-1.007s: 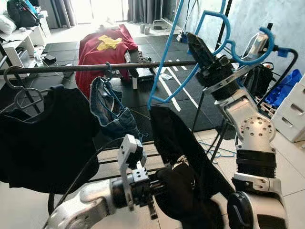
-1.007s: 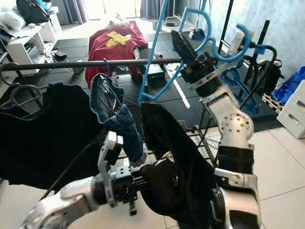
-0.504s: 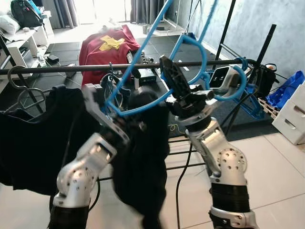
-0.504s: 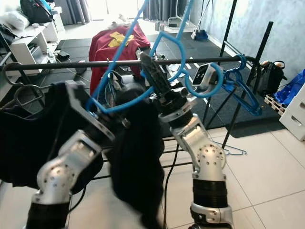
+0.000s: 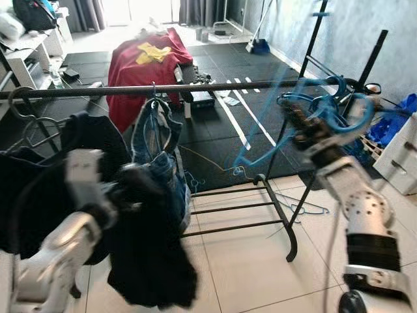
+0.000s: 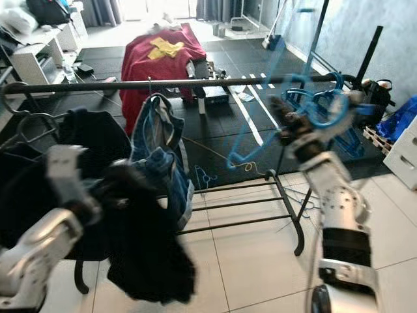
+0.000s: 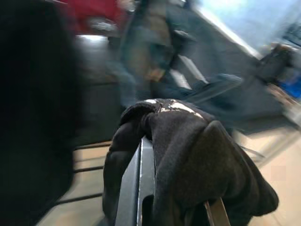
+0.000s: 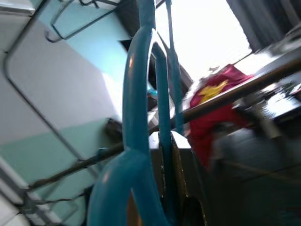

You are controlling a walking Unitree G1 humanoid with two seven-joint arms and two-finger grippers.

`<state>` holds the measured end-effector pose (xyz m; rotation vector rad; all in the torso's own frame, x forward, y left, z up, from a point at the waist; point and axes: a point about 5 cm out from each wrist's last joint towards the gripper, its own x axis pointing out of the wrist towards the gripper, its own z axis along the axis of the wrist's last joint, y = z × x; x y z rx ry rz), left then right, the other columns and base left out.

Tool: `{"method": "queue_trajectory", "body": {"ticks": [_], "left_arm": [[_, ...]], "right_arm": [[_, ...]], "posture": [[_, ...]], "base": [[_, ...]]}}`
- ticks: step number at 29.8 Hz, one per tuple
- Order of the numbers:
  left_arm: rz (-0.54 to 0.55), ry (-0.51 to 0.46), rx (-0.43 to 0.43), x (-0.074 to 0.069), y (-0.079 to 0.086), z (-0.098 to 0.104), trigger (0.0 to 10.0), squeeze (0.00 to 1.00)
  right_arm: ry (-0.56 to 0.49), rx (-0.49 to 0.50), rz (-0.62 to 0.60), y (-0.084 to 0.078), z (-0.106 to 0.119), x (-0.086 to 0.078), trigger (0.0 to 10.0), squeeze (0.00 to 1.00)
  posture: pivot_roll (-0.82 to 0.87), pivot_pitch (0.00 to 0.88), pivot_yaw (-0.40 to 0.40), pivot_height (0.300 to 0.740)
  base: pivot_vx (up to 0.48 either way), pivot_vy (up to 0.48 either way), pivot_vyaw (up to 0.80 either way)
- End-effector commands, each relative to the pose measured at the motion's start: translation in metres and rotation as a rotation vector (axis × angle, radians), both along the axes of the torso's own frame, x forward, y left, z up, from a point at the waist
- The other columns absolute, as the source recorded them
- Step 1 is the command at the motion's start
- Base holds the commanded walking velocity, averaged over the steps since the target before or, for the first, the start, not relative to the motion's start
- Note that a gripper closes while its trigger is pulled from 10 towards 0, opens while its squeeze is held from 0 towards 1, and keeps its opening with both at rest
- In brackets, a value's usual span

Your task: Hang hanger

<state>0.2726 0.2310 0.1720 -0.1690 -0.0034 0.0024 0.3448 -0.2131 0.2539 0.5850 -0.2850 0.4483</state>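
Note:
My right gripper is shut on a blue plastic hanger, which shows motion-blurred beside the right end of the dark clothes rail; the hanger's lower corner hangs below the rail. My left gripper, low on the left, is shut on a black garment that droops toward the floor. In the left wrist view the black cloth is bunched over the fingers. The garment and the hanger are apart.
On the rail hang blue jeans, a black shirt on a grey hanger, and spare blue hangers at the right end. Rack base bars cross the tiled floor. White drawers stand right; a red cloth lies behind.
The camera view has shifted. My left arm has dropped down and left with the black garment. My right arm has swung right with the blue hanger, away from the garment.

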Motion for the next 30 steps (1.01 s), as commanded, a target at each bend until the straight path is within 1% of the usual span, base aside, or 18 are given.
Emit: {"method": "queue_trajectory", "body": {"ticks": [1,2,3,5,6,8,10,11,12,13,14,15,16,20,21,23,27,30], "left_arm": [[0.176,-0.046,0.059,-0.012,0.024,0.007,1.5,0.00],[0.176,-0.046,0.059,-0.012,0.024,0.007,1.5,0.00],[0.355,-0.017,0.100,-0.027,0.043,-0.001,6.7,0.00],[0.392,-0.005,0.110,-0.032,0.047,-0.004,6.7,0.00],[0.409,0.008,0.123,-0.036,0.046,-0.008,10.0,0.00],[0.396,0.037,0.137,-0.039,0.040,-0.014,10.0,0.00],[0.293,0.154,0.133,-0.055,0.008,-0.042,10.0,0.00],[0.293,0.154,0.133,-0.055,0.008,-0.042,10.0,0.00],[0.242,0.189,0.122,-0.063,-0.007,-0.051,10.0,0.00],[0.242,0.189,0.122,-0.063,-0.007,-0.051,10.0,0.00],[0.201,0.182,0.117,-0.070,-0.018,-0.052,10.0,0.00],[0.188,0.178,0.066,-0.077,-0.025,-0.052,10.0,0.00],[0.188,0.178,0.066,-0.077,-0.025,-0.052,10.0,0.00],[0.166,0.183,-0.088,-0.089,-0.043,-0.055,10.0,0.00],[0.125,0.168,-0.126,-0.092,-0.058,-0.053,10.0,0.00],[0.115,0.162,-0.122,-0.092,-0.061,-0.052,10.0,0.00],[0.014,0.073,-0.324,-0.084,-0.075,-0.044,10.0,0.00],[0.005,0.057,-0.361,-0.084,-0.074,-0.043,10.0,0.00]], "right_arm": [[0.049,-0.146,-0.057,0.003,-0.014,0.000,10.0,0.00],[0.049,-0.146,-0.057,0.003,-0.014,0.000,10.0,0.00],[0.175,-0.345,-0.038,0.012,-0.045,-0.006,10.0,0.00],[0.221,-0.393,-0.010,0.017,-0.056,-0.010,10.0,0.00],[0.275,-0.403,0.058,0.025,-0.068,-0.018,10.0,0.00],[0.313,-0.435,0.129,0.034,-0.079,-0.028,10.0,0.00],[0.426,-0.358,0.315,0.059,-0.110,-0.070,10.0,0.00],[0.426,-0.358,0.315,0.059,-0.110,-0.070,10.0,0.00],[0.470,-0.326,0.385,0.070,-0.122,-0.091,10.0,0.00],[0.470,-0.326,0.385,0.070,-0.122,-0.091,10.0,0.00],[0.489,-0.293,0.425,0.078,-0.128,-0.111,10.0,0.00],[0.491,-0.275,0.405,0.076,-0.128,-0.115,10.0,0.00],[0.491,-0.275,0.405,0.076,-0.128,-0.115,10.0,0.00],[0.497,-0.256,0.370,0.071,-0.132,-0.115,10.0,0.00],[0.487,-0.250,0.359,0.071,-0.133,-0.110,10.0,0.00],[0.483,-0.249,0.358,0.071,-0.132,-0.109,10.0,0.00],[0.466,-0.282,0.381,0.075,-0.126,-0.108,10.0,0.00],[0.463,-0.283,0.383,0.076,-0.124,-0.109,10.0,0.00]], "posture": [[-0.04,0.047,-0.018,0.736],[-0.04,0.047,-0.018,0.736],[-0.03,0.045,-0.024,0.736],[-0.03,0.044,-0.024,0.736],[-0.03,0.043,-0.024,0.736],[-0.03,0.042,-0.026,0.736],[-0.03,0.042,-0.038,0.736],[-0.03,0.042,-0.038,0.736],[-0.03,0.042,-0.040,0.736],[-0.03,0.042,-0.040,0.736],[-0.03,0.046,-0.049,0.736],[-0.04,0.046,-0.050,0.736],[-0.04,0.046,-0.050,0.736],[-0.04,0.045,-0.054,0.736],[-0.04,0.047,-0.060,0.736],[-0.04,0.047,-0.060,0.736],[-0.06,0.060,-0.069,0.736],[-0.06,0.070,-0.058,0.736]], "base": [[0.000,0.000,0.00],[0.000,0.000,0.00],[0.000,0.000,0.00],[0.000,0.000,0.00],[0.000,0.000,0.00],[0.000,0.000,0.00],[0.000,0.000,0.40],[0.000,0.000,0.80],[0.000,0.000,0.80],[0.000,0.000,0.80],[0.000,0.000,0.79],[0.000,0.000,0.78],[0.000,0.000,0.78],[0.000,0.000,0.78],[0.000,0.000,0.78],[0.000,0.000,0.78],[0.000,0.000,0.78],[0.000,0.000,0.78]]}}
